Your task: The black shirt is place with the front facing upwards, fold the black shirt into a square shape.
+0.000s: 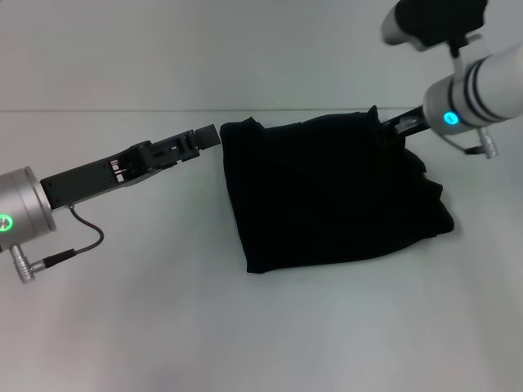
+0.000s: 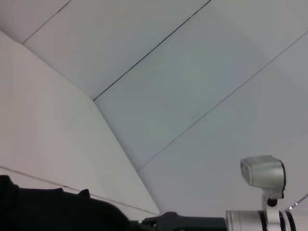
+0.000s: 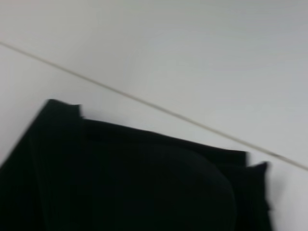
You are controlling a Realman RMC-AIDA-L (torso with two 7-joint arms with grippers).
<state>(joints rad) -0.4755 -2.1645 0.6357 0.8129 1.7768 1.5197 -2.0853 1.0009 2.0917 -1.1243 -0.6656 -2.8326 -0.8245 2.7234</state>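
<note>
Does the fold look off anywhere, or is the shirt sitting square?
Not quite square. The shirt lies skewed on the table, and its side near the right gripper bulges in uneven layers. The left gripper sits at the far left corner. Nothing looks damaged.

A bare robotics lab or test station: a plain white table (image 1: 163, 327) meets a blank white wall (image 1: 204, 49), while the left wrist view shows pale panelled surfaces (image 2: 192, 86) with thin dark seams.
</note>
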